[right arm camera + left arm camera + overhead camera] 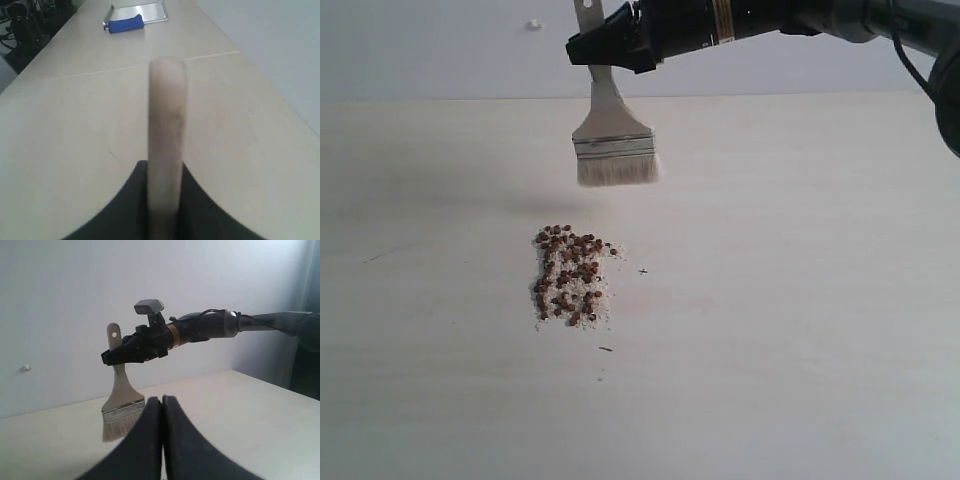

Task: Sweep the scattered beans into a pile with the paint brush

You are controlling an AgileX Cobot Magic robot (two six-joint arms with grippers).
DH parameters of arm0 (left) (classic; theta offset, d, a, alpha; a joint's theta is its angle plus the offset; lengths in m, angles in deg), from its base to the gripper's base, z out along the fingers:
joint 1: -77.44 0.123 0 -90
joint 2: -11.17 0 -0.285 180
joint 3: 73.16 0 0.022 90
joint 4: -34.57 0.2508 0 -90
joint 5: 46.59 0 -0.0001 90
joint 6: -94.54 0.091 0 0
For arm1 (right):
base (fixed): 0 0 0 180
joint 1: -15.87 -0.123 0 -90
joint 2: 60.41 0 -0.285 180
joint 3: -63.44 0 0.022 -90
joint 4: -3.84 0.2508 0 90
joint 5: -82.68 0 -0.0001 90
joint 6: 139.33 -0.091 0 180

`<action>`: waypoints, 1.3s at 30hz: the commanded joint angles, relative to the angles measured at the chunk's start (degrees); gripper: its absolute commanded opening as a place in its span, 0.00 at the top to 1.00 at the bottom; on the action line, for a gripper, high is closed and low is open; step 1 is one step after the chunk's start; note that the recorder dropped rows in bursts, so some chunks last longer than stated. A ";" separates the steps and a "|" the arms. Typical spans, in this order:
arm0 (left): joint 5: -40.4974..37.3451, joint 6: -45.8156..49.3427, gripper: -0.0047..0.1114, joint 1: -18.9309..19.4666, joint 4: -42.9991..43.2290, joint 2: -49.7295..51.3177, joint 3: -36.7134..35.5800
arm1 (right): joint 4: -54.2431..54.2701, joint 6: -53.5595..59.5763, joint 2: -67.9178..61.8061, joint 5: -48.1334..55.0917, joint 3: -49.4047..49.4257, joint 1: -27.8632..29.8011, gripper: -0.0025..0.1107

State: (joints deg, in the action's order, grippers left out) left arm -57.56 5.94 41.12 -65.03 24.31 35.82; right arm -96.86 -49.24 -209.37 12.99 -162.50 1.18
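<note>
Exterior view alone showed beans [568, 275]. There right gripper [601, 48] pinched paint brush [612, 135]. Left wrist view: left gripper [162, 405] pressed together.

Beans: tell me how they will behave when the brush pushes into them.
The beans look small and round, so they will probably roll and scatter rather than slide together. They lie loose among white grains, likely light enough for the paint brush to move easily.
</note>
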 commanded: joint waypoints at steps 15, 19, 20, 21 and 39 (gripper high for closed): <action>0.12 -0.14 0.96 -0.15 -0.34 -0.38 -0.22 | 0.75 4.85 8.66 -0.27 17.52 5.15 0.98; 0.12 -0.14 0.96 -0.15 -0.34 -0.38 -0.22 | 4.99 12.02 10.16 -0.27 22.86 5.72 0.98; 0.12 -0.14 0.96 -0.15 -0.34 -0.38 -0.22 | 7.80 14.43 10.16 -0.27 24.02 5.72 0.98; 0.12 -0.14 0.96 -0.15 -0.34 -0.38 -0.22 | 10.14 17.18 10.16 -0.27 25.32 5.72 0.98; 0.12 -0.14 0.96 -0.15 -0.34 -0.38 -0.22 | 21.42 33.50 9.75 -0.27 29.61 1.41 0.98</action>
State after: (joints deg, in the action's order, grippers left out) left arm -57.56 5.94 41.12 -65.03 24.31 35.82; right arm -77.55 -20.36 -200.03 13.07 -132.98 2.72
